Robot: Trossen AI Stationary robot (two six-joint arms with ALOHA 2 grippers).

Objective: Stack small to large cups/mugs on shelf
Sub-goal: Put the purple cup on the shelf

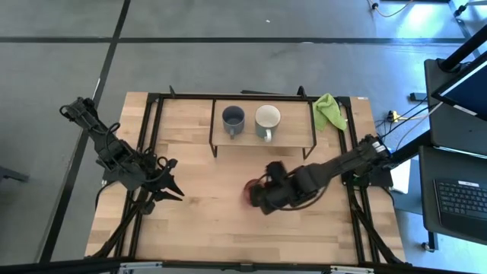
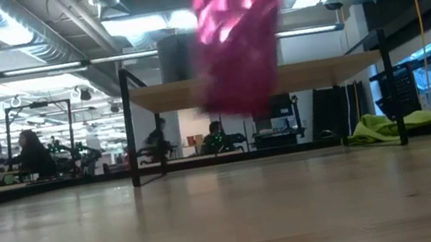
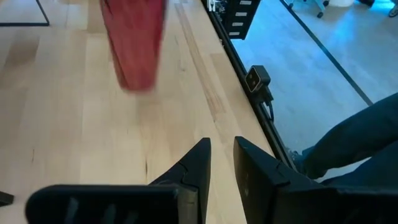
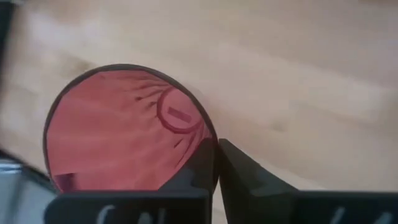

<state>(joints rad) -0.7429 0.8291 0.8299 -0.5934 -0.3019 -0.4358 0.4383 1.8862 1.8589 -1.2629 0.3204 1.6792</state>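
Low view: red tumbler (image 2: 237, 32) hangs clear of the table (image 2: 234, 224), its base above the boards, blurred, in front of the shelf (image 2: 262, 80). Right wrist view looks down into the tumbler's mouth (image 4: 127, 130); the right gripper (image 4: 216, 165) is pinched on the rim at one side, fingers nearly together with the thin wall between them.

High view, near side of the shelf: right gripper (image 1: 262, 194) with the tumbler (image 1: 249, 192) sits over the bare table, well short of the shelf (image 1: 293, 137), a little toward the shelf's left end. Left gripper (image 1: 169, 185) waits farther left of the shelf, over the table, holding nothing. Left wrist view shows its fingers (image 3: 198, 168) parted by a narrow gap, the tumbler (image 3: 135, 40) beyond them.

On the shelf: dark grey mug (image 1: 233, 119) left of centre, white mug (image 1: 266, 119) just beside it on the right, both upright, apart from each other. The right end of the shelf board is bare.

Right of the shelf, at the table's far corner: green cloth (image 1: 328, 111), bunched. Low view shows it (image 2: 398, 122) beside the shelf's right leg.

Beyond the table: people seated at desks in the room (image 2: 30, 154).
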